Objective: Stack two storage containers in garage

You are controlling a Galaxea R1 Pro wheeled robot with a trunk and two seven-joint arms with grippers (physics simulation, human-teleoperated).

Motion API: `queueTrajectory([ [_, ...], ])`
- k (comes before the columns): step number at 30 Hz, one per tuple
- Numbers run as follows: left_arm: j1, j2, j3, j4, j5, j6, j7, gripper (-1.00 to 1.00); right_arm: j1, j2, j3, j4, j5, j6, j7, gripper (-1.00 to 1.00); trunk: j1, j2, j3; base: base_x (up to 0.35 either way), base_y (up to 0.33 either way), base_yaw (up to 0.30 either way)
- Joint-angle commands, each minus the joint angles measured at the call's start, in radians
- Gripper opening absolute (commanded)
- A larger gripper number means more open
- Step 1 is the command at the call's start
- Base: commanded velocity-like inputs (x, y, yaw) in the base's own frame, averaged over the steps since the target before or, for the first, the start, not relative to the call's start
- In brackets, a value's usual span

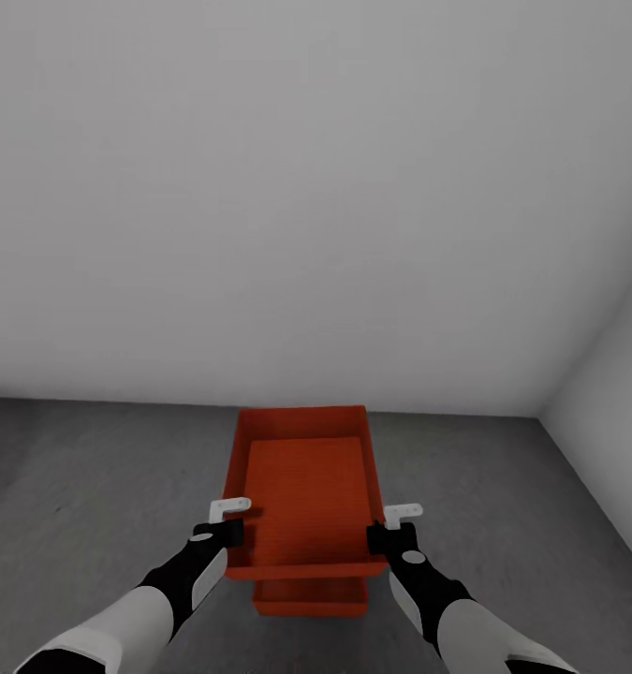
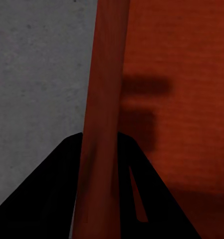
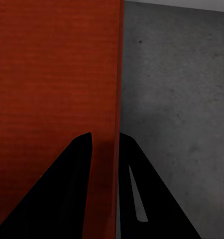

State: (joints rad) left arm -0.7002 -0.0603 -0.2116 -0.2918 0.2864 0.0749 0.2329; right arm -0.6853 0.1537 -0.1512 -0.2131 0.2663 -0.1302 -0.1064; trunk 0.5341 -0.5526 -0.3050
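I hold one orange-red storage container (image 1: 306, 487) by its two long walls, over the dark grey concrete floor (image 1: 91, 487) of the garage. My left gripper (image 1: 227, 535) is shut on the left wall (image 2: 104, 99), which runs between its black fingers (image 2: 52, 199). My right gripper (image 1: 388, 539) is shut on the right wall (image 3: 117, 99) in the same way. The second storage container (image 1: 311, 597) shows beneath the held one's near end, roughly in line with it. Whether the upper one rests on it I cannot tell.
A plain white wall (image 1: 306, 187) stands close ahead, just beyond the containers. A second white wall (image 1: 615, 421) meets it at a corner on the right. Bare concrete lies to the left and right of the containers.
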Motion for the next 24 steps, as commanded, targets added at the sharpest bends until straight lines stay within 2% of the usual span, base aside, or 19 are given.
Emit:
queueTrajectory([
  [1,-0.001,0.0,0.02,-0.004,-0.019,-0.065,0.019,-1.0,0.0,0.017,-0.021,0.003,0.007,-0.003,0.004,-1.0,0.0,-0.001,-0.003,0.0,0.0,0.0],
  [8,-0.001,0.0,0.02,-0.004,-0.019,-0.065,0.019,-1.0,0.0,0.017,-0.021,0.003,0.007,-0.003,0.005,-1.0,0.0,-0.001,-0.011,0.0,0.0,0.0],
  [24,-0.001,0.0,0.02,-0.003,-0.019,-0.065,0.019,-1.0,0.0,0.018,-0.021,0.003,0.007,-0.003,0.005,-1.0,0.0,-0.001,-0.012,0.0,0.0,0.0],
])
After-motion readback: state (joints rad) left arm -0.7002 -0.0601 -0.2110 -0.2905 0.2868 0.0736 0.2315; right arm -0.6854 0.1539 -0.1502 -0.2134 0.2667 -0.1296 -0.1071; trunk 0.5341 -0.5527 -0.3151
